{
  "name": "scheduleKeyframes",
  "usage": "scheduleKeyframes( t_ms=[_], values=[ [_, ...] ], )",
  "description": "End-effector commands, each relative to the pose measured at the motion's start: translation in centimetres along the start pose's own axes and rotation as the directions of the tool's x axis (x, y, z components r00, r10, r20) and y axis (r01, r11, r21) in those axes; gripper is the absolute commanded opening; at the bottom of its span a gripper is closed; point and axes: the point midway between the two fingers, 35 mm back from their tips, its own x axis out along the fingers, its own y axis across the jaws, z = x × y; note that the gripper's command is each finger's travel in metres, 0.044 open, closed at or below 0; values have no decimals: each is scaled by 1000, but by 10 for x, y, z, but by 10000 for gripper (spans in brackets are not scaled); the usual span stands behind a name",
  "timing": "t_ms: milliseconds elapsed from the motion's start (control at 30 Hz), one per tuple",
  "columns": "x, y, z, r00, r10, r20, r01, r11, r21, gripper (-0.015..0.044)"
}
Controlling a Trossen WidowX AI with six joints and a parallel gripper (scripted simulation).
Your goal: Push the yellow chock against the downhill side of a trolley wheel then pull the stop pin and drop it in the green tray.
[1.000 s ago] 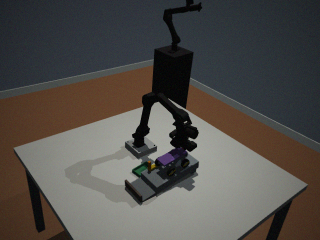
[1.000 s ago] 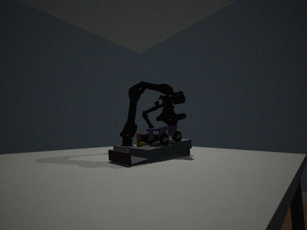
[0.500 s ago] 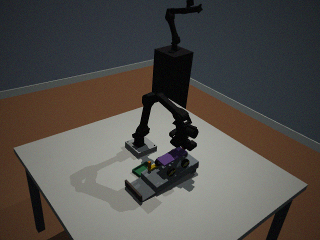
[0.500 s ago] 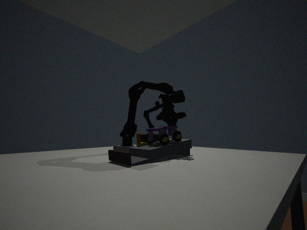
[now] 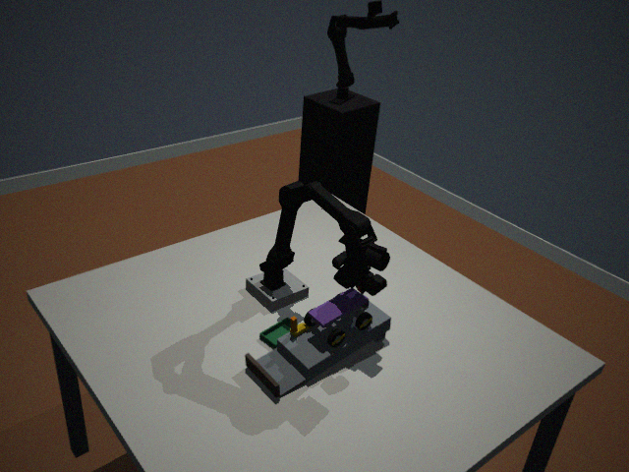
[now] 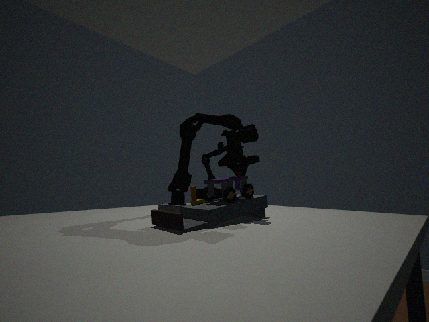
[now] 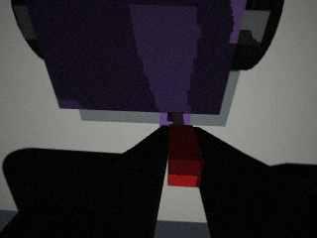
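My gripper [image 5: 360, 290] [image 6: 238, 174] [image 7: 179, 133] is shut on the red head of the stop pin [image 7: 184, 154], just past the trolley's uphill end. In the exterior view the red head can't be made out in the dark. The pin's lower end is hidden, so whether it is clear of the ramp cannot be told. The purple trolley [image 5: 324, 313] [image 6: 218, 180] [image 7: 99, 59] stands on the grey ramp [image 5: 307, 354] [image 6: 221, 212]. The yellow chock [image 5: 301, 328] [image 6: 193, 194], orange handle upright, sits by its far downhill wheel, seemingly touching. The green tray [image 5: 276, 332] lies beside the ramp.
A brown end board [image 5: 261, 375] [image 6: 167, 219] stands across the ramp's low end. My arm's grey base plate [image 5: 300, 295] is behind the tray. A second arm stands on a dark pedestal [image 5: 337, 152] beyond the table [image 5: 457, 396].
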Motion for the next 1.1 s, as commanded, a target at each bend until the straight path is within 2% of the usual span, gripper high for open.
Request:
scheduleKeyframes(
  t_ms=[0, 1067],
  values=[
    [-5, 0, -2, 1000, 8, -4, -8, 1000, -8, 0],
    [-21, 0, -4, 1000, 8, -3, -8, 1000, -8, 0]
  ],
)
